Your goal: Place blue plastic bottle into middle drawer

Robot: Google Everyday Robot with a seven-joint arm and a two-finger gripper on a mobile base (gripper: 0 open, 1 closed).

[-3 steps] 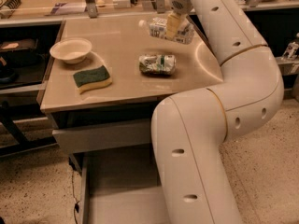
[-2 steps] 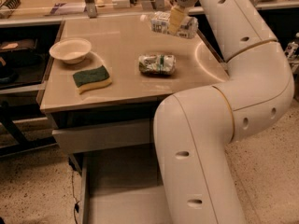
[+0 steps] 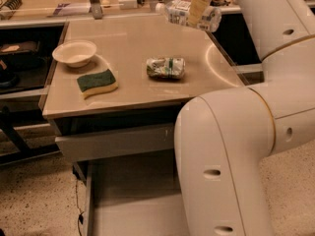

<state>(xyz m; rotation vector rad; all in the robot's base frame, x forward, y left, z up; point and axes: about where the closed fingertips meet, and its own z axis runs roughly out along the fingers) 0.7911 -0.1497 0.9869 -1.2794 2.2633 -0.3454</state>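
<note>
The blue plastic bottle (image 3: 183,13), clear with a white cap pointing left and a pale label, hangs lying sideways in the air above the table's far right corner. My gripper (image 3: 199,9) is shut on the bottle's middle, a yellowish finger (image 3: 198,8) across its front. The middle drawer (image 3: 134,195) is pulled open below the table, a deep grey tray with a flat bare bottom. My white arm covers the drawer's right part.
On the beige table (image 3: 128,48) stand a white bowl (image 3: 75,52), a green and yellow sponge (image 3: 96,81) and a silvery wrinkly pack with a green band (image 3: 166,67). A shallower drawer front (image 3: 113,141) sits just under the tabletop. My arm (image 3: 236,146) fills the right side.
My gripper has lifted the bottle off the table's far side and raised it higher. The other things on the table have not moved.
</note>
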